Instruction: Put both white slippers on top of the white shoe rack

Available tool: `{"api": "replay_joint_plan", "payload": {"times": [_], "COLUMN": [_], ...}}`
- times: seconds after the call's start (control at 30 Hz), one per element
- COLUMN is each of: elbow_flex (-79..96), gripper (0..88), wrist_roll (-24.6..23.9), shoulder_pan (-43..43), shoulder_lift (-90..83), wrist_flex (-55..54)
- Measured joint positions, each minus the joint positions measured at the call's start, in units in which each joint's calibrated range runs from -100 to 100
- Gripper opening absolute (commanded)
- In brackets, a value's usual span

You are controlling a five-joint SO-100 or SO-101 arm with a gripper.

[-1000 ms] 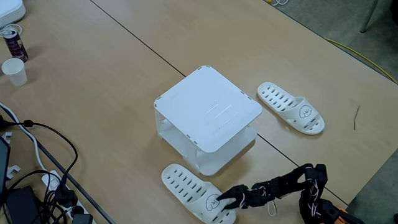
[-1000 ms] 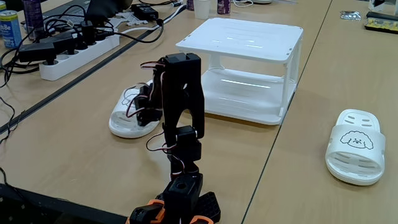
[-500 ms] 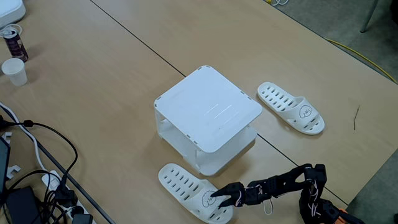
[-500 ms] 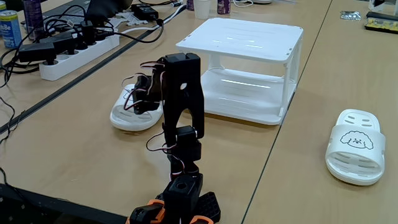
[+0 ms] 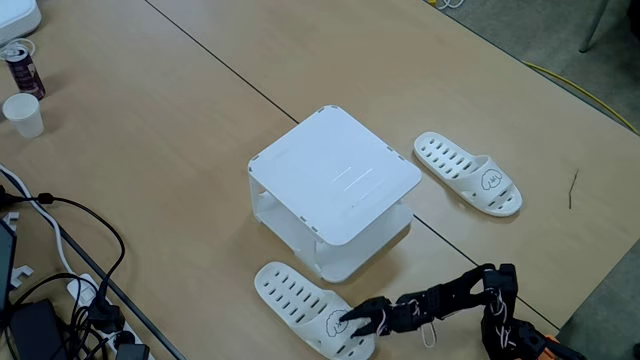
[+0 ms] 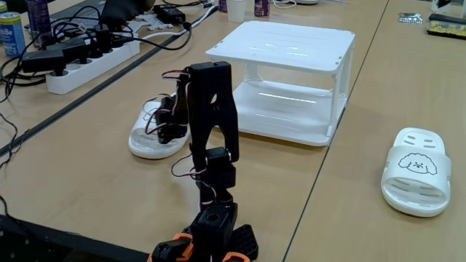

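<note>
Near slipper (image 5: 305, 308) stays put; hand (image 5: 352, 321) still grips its strap.

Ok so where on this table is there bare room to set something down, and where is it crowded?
The top of the white shoe rack is bare. So is the wide stretch of table between the rack and the paper cup. It is crowded at the corner with cables and the power strip, and around the pincer at the near slipper.

Near slipper (image 5: 308, 307) dragged left along table by gripper (image 5: 352, 322), arm lower
</note>
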Motion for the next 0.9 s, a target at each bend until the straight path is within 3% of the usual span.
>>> {"api": "replay_joint_plan", "payload": {"times": [0.67, 0.9], "elbow_flex": [8.63, 9.97], "gripper": [23.7, 23.8], "wrist_roll": [0.0, 0.0], "shoulder_pan": [11.99, 11.84], "shoulder_lift": [-6.43, -8.66], "wrist_flex": [-0.09, -0.09]}}
